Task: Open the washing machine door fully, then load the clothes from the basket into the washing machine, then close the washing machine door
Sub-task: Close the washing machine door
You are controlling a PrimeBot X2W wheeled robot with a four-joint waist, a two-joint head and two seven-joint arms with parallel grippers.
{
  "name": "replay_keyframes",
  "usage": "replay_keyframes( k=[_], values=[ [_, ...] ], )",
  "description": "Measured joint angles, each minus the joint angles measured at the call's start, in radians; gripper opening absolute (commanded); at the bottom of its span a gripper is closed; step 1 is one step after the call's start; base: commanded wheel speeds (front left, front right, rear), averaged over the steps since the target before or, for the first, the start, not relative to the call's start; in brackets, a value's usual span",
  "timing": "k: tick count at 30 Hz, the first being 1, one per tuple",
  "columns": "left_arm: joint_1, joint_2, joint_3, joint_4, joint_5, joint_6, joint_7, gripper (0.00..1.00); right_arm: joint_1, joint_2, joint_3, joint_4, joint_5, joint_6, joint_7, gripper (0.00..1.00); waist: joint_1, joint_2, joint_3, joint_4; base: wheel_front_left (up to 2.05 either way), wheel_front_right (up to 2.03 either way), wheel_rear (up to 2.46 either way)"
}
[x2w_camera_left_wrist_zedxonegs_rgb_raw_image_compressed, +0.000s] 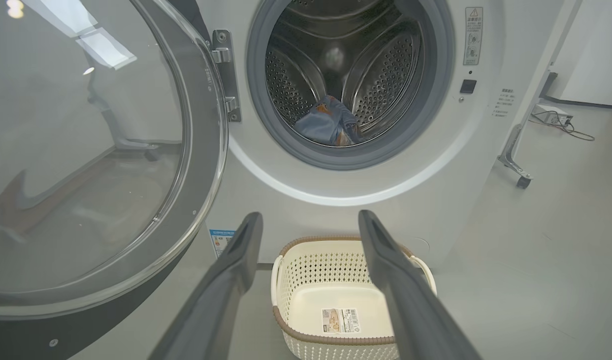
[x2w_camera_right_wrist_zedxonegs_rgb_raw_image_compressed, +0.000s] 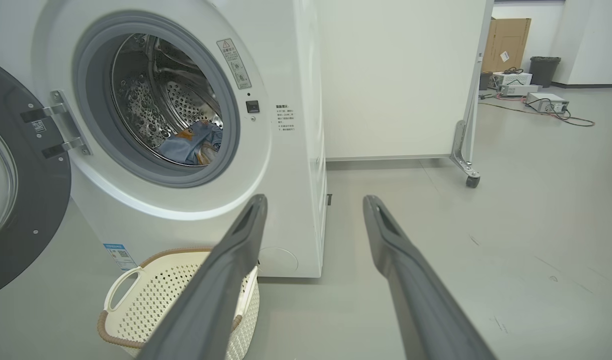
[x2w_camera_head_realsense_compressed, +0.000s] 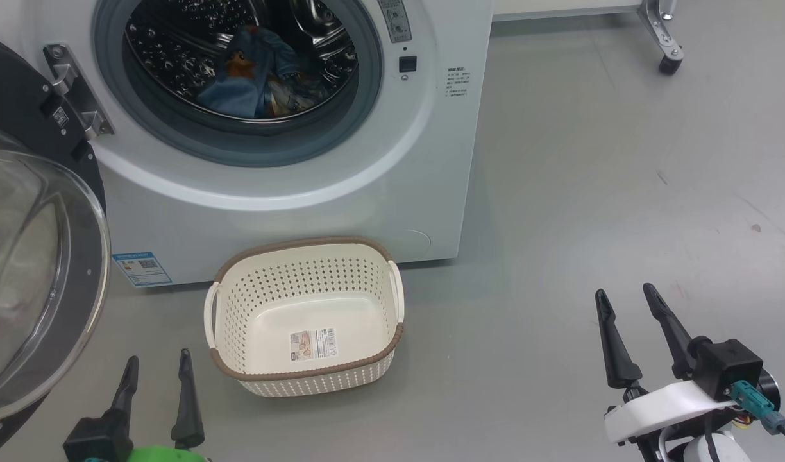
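Loading appears complete. The clothes (x2w_camera_head_realsense_compressed: 251, 77) lie low in the drum (x2w_camera_head_realsense_compressed: 174, 58) of the washing machine (x2w_camera_head_realsense_compressed: 290, 212), behind the grey gasket (x2w_camera_head_realsense_compressed: 238, 144). The basket (x2w_camera_head_realsense_compressed: 306, 246) stands on the floor (x2w_camera_head_realsense_compressed: 591, 192) just in front of the machine and holds nothing but its label sticker (x2w_camera_head_realsense_compressed: 312, 344). The washing machine door (x2w_camera_head_realsense_compressed: 40, 256) is swung wide to the robot's left on its metal hinge (x2w_camera_head_realsense_compressed: 78, 90).

Left claw (x2w_camera_head_realsense_compressed: 159, 357): fingers parted, nothing held, near the lower edge of the door and beside the basket.

Right claw (x2w_camera_head_realsense_compressed: 624, 292): fingers parted, nothing held, well apart from the machine.

Step outstanding, by judgement: close the door.

Handling notes:
- The door is rigid and probably fairly heavy, and should pivot about the hinge.
- The glossy black rim and bulging glass are likely slippery, so a pinch grip is not recommended.
- Contact the rim at the edge farthest from the hinge, where leverage is greatest. The left claw is the nearer one.
- Push steadily until the latch engages.
- Avoid pressing on the glass bowl.
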Motion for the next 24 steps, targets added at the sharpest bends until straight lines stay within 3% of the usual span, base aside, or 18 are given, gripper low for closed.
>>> replay_keyframes(
  k=[13,24],
  values=[
    [0.000,0.000,-0.021,0.001,0.000,0.000,0.000,1.00,0.000,-0.006,-0.016,-0.001,0.000,0.000,0.000,1.00,0.0000,0.0000,0.002,0.034,-0.01,0.01,0.00],
    [-0.001,0.000,-0.035,0.007,-0.013,0.009,0.000,1.00,0.000,-0.017,-0.023,-0.005,0.000,0.000,0.000,1.00,0.0000,0.0000,0.000,0.125,0.00,0.00,0.00]
  ],
)
